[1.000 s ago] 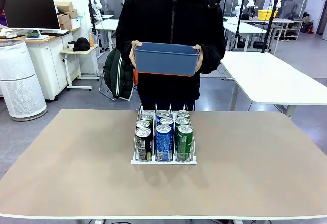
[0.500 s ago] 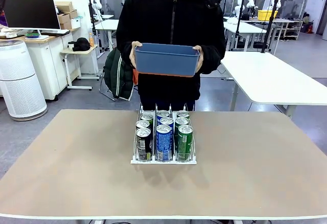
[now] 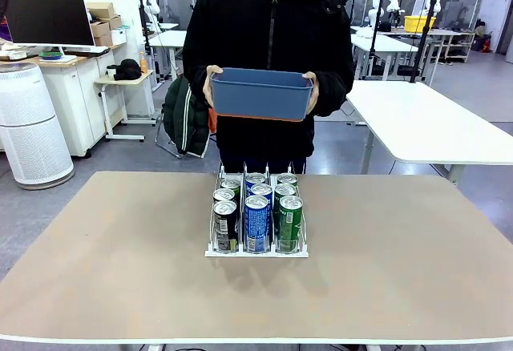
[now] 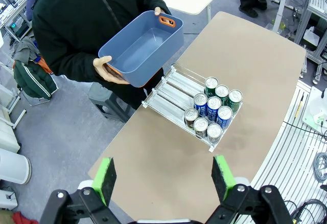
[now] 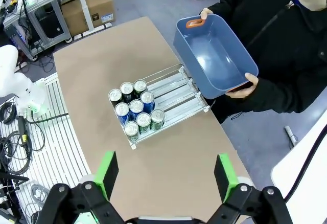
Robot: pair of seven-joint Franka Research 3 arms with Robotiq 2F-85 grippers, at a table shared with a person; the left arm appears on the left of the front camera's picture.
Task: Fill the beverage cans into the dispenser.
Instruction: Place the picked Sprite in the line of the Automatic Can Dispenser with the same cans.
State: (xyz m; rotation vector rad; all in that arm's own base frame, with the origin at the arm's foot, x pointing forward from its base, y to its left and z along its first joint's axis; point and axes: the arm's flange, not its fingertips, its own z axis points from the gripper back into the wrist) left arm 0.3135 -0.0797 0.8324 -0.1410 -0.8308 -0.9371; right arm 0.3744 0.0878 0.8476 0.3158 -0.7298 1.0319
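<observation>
Nothing differs from a second ago: the person, the tub and the cans sit exactly as they did.

The tan counter [image 3: 104, 263] spans the front view, with the person [image 3: 268, 46] in a black jacket standing at its far edge. That person's two hands grip the ends of an empty blue tub [image 3: 260, 92] held at chest height, above and beyond the rack; its orange-edged handle shows in both wrist views.

The white wire dispenser [image 3: 256, 248] stands on the counter's middle, nearer the far edge. In it stand nine beverage cans [image 3: 257, 211], three to a lane: black cans [image 3: 225, 221] in the robot's left lane, blue-and-white cans [image 3: 257, 223] in the middle lane, green cans [image 3: 290, 223] in the right lane. From above, the cans crowd the end of the rack nearest the robot, while the lane stretches toward the person lie bare.

The left hand [image 4: 165, 174] hangs high above the counter, well apart from the rack, which lies ahead of its fingers; its green pads stand wide with nothing between them. The right hand [image 5: 165, 174] hovers likewise, fingers spread wide and empty, the dispenser and cans ahead of it and the tub beyond.
</observation>
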